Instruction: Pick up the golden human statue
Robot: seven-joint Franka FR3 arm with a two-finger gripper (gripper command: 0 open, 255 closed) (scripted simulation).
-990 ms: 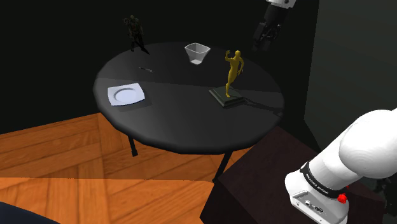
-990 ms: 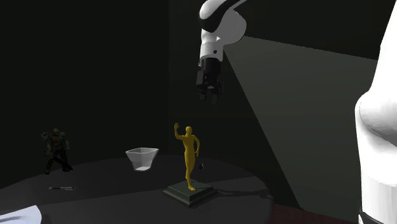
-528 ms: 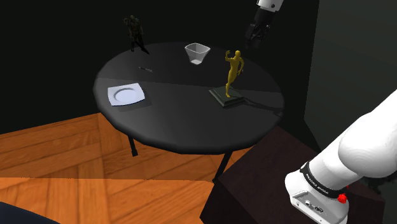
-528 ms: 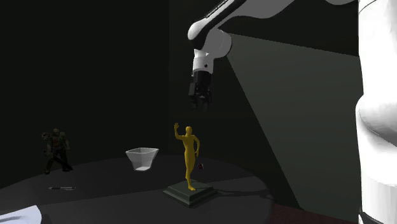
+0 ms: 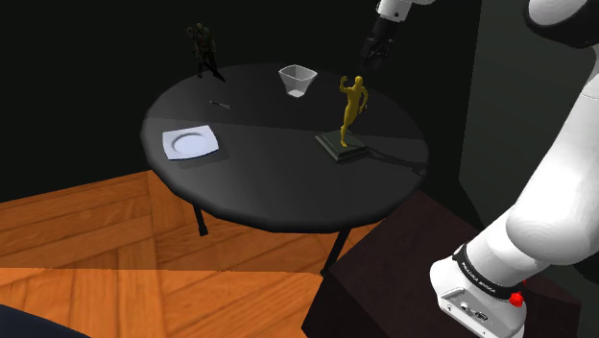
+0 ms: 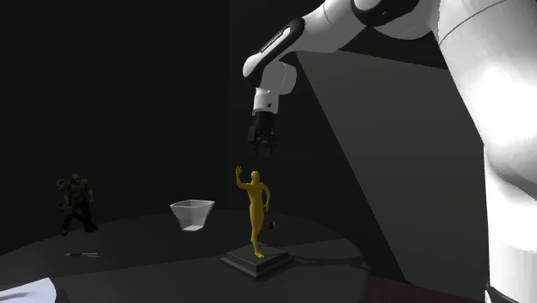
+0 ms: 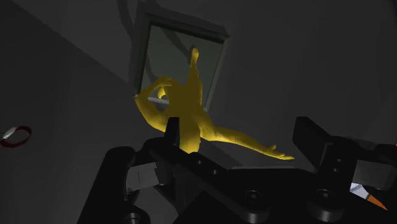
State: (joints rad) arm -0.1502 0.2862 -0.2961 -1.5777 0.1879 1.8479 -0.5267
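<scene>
**A:** Where is the gold statue (image 5: 352, 106) (image 6: 255, 211) (image 7: 188, 105)?

**B:** It stands upright on its dark square base (image 5: 342, 146) (image 6: 256, 261) (image 7: 184, 44). The base sits on the round dark worktop (image 5: 278, 173) (image 6: 155, 267), toward the shoulder view's right.

**A:** And your hand?

**B:** My hand (image 5: 376, 48) (image 6: 261, 148) (image 7: 242, 137) hangs in the air above the statue, clear of its raised arm. My two fingers stand wide apart and I have hold of nothing. Looking down along them, I see the figure between them, and neither touches it.

**A:** What else is on the worktop?

**B:** A white cup (image 5: 298, 80) (image 6: 193, 214) is near the statue, farther back. A white plate (image 5: 191, 143) lies well apart, toward the shoulder view's left. A dark figurine (image 5: 203, 50) (image 6: 77, 205) stands at the back edge. In front of it lies a thin little thing (image 5: 219, 104) (image 6: 84, 254), perhaps a pen; I cannot make it out.
</scene>
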